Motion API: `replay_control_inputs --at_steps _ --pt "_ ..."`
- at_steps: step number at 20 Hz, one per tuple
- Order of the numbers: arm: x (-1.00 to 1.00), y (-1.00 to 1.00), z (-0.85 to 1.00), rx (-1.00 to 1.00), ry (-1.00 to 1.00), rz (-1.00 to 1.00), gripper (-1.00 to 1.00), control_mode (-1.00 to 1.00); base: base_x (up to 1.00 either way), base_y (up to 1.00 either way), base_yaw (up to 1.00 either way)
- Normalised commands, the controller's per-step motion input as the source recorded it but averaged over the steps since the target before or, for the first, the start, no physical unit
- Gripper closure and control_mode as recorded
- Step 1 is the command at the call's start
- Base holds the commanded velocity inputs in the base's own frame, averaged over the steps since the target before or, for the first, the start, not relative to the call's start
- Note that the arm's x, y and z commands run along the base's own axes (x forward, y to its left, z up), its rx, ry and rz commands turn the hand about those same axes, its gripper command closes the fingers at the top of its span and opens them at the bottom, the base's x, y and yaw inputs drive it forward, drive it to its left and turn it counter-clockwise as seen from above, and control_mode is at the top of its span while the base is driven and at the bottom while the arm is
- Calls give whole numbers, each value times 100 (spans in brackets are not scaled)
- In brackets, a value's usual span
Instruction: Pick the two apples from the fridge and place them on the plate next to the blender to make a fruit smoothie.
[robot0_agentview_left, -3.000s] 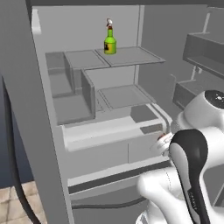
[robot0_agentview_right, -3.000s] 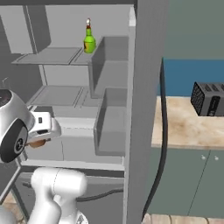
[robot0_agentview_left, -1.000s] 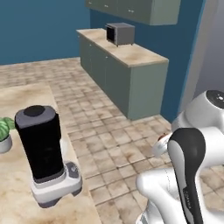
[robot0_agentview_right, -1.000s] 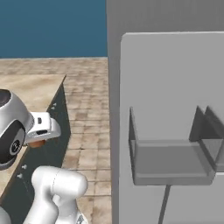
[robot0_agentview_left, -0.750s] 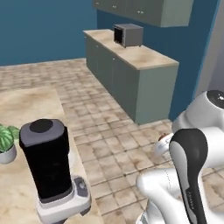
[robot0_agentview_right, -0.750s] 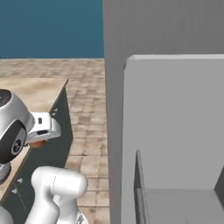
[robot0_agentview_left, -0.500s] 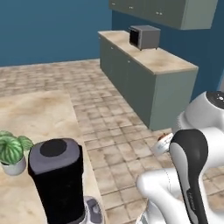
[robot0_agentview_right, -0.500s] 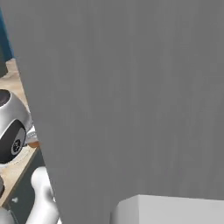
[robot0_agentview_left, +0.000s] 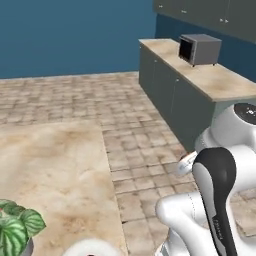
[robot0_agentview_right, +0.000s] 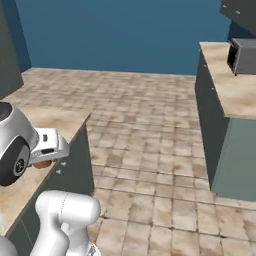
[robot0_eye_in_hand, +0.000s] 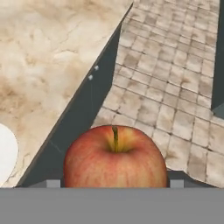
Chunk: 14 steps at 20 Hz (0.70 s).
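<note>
In the left base view, the white arm rises at the lower right over a marbled beige tabletop (robot0_agentview_left: 55, 170) that fills the lower left. A leafy green potted plant (robot0_agentview_left: 14, 235) stands at its near left corner, and the rim of the white plate (robot0_agentview_left: 92, 247) peeks in at the bottom edge, just right of the plant. Far right, a dark boxy appliance (robot0_agentview_left: 200, 49) sits on a long beige counter over grey-green cupboards (robot0_agentview_left: 175, 100), against a blue wall.

In the right base view, the pincer (robot0_agentview_right: 42, 161) hangs at the left, over the near edge of the tabletop, with a reddish-brown apple (robot0_agentview_right: 42, 163) showing just beneath its white housing. The tiled floor (robot0_agentview_right: 150, 140) spreads to the right.

In the hand view, the apple fills the bottom centre, stem up, clenched between the pincer's two fingertips (robot0_eye_in_hand: 53, 183), which touch it on either side. It hangs above the tabletop's dark edge, with the plate at the lower left.
</note>
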Motion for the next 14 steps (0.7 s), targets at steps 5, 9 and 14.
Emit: replay_control_inputs --at_steps 5,9,14 --pt "0 0 0 0 0 0 100 100 4 0 98" --pt "0 0 0 0 0 0 100 100 -7 0 100" --pt "0 0 0 0 0 0 100 100 -10 0 100"
